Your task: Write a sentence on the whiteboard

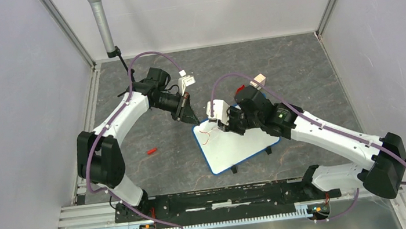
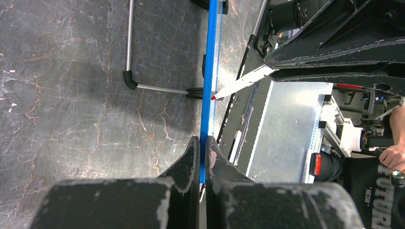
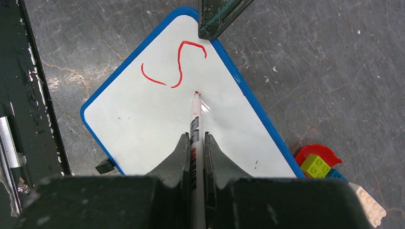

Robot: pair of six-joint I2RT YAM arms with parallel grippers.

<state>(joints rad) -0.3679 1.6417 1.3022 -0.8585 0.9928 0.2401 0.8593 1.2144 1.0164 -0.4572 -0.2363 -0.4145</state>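
Item 1, whiteboard [image 1: 238, 145]: white face, blue rim, rounded corners, black legs. It stands on the grey marbled worktop [image 1: 288, 69] at the middle of the overhead view, just right of centre, with its long axis on a diagonal.

Item 2, sentence [image 3: 180, 62]: only a large red "S" is on the board, near the corner at the top of the right wrist view. The rest of the face is blank.

Item 3, left end effector [image 2: 202, 143]: fingers together, clamped on the blue rim at the board's upper-left corner in the overhead view. The left wrist view shows the board edge-on between them.

Item 4, right end effector [image 3: 196, 138]: fingers pinched on the barrel of a white marker [image 3: 195, 114]. The red tip points at the board just below the "S"; actual contact cannot be told.

Item 5, small red piece [image 1: 151, 151]: lies on the worktop left of the board, well apart from it.

Item 6, toy bricks [image 3: 317, 164]: a red, yellow-green, blue and cream cluster beside the board's rim, lower right of the right wrist view.
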